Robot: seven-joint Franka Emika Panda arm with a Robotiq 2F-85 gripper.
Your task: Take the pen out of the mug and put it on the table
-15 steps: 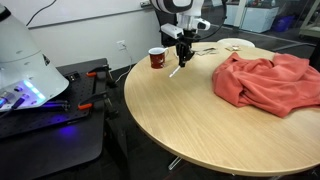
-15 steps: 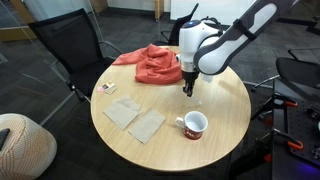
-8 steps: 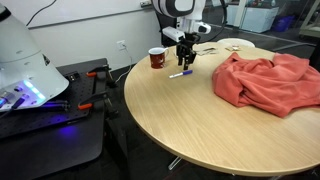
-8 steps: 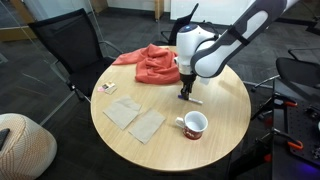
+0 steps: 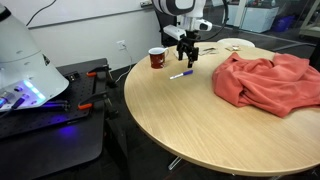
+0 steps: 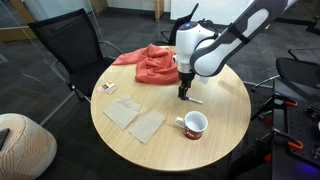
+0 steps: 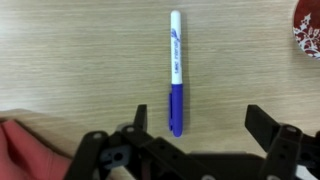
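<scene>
The pen (image 7: 175, 70) lies flat on the table (image 5: 190, 120), out of the mug (image 5: 157, 58) and near it, on the mug's side toward the red cloth (image 5: 265, 80). The gripper (image 7: 200, 125) hovers just above the pen. Its fingers (image 7: 262, 125) are spread apart and empty, with the pen's blue end between them.

Pen (image 5: 181, 74) flat on table (image 5: 190, 125), near mug (image 5: 157, 58)
</scene>
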